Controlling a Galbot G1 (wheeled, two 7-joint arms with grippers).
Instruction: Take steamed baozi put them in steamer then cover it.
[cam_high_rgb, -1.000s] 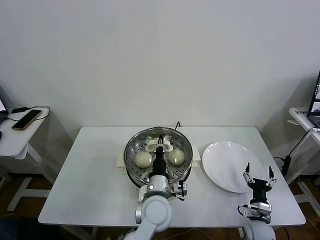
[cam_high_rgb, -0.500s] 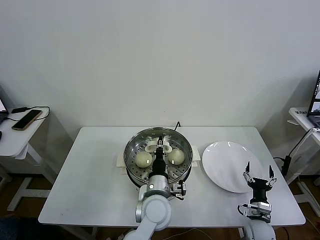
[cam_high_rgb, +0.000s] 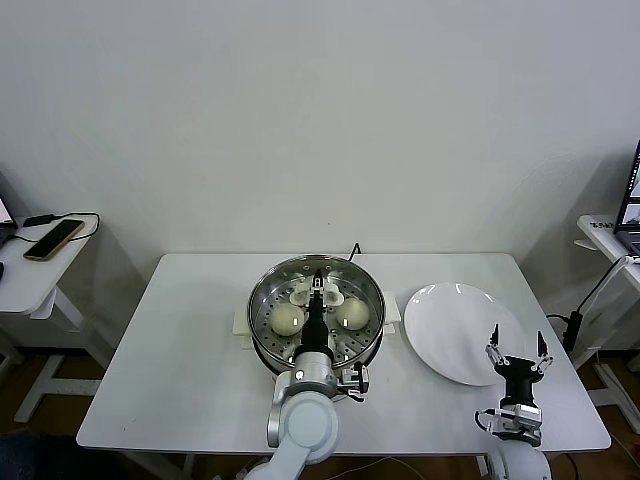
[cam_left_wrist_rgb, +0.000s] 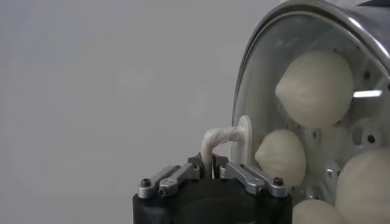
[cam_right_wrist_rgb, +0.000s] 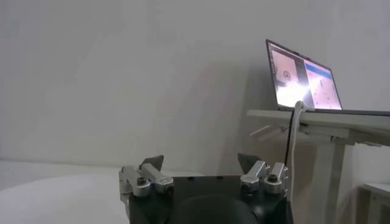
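baozi, cream-white pleated buns (cam_high_rgb: 288, 319), sit in the shiny steel steamer (cam_high_rgb: 262, 330) under its clear glass cover (cam_left_wrist_rgb: 292, 79); left pincer (cam_left_wrist_rgb: 212, 172) is loosening from the white handle (cam_left_wrist_rgb: 222, 137) and must lift clear; right pincer (cam_high_rgb: 517, 355) idles, released.

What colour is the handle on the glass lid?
White; the handle on the cover shows best in the left wrist view.

Plain pale wall (cam_high_rgb: 320, 120) fills the whole backdrop, evenly lit, unmarked. White rectangular table (cam_high_rgb: 190, 350) stands against it, centre of room. At far left, a smaller white side table (cam_high_rgb: 40, 275) carries a phone (cam_high_rgb: 53, 239) with a dark cable (cam_high_rgb: 85, 217) looping beside it. At far right, a white desk (cam_right_wrist_rgb: 329, 119) on a pale leg holds an open laptop (cam_right_wrist_rgb: 303, 83), screen lit; a white cable (cam_right_wrist_rgb: 294, 140) hangs off its edge. Dark floor (cam_high_rgb: 40, 455) shows below the left table.
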